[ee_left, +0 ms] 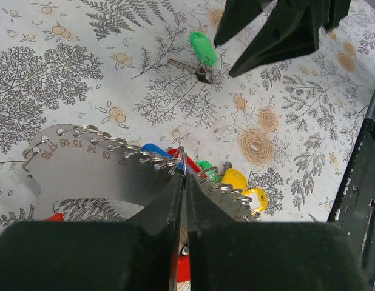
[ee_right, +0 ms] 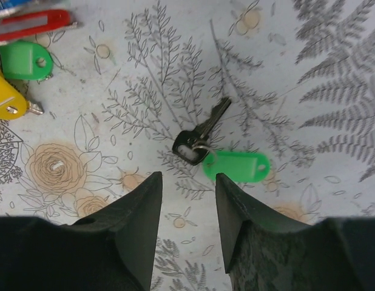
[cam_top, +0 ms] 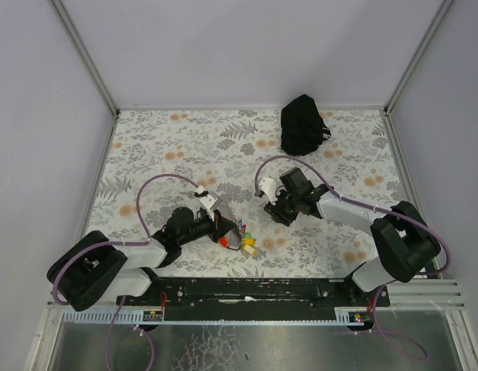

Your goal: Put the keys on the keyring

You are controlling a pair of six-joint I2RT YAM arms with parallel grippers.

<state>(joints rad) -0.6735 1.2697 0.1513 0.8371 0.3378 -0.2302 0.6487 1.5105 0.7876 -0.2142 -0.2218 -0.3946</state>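
Carrying bench: flowered surface, black bag at the far edge.
Left pincer: closed tight on the keyring, at its wire coil.
Right pincer: jaws half apart, nothing between, just before the green key.
Green key: flat on bench, apart from keyring.

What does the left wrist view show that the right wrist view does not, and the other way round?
Only the left wrist view: the keyring's silvery numbered plate with its row of wire rings, and the left gripper shut on it. Only the right wrist view: the small ring joining the loose green key to its tag, seen sharply. Both: that key, the open right gripper near it, the bunch's yellow tags and the floral table cover.
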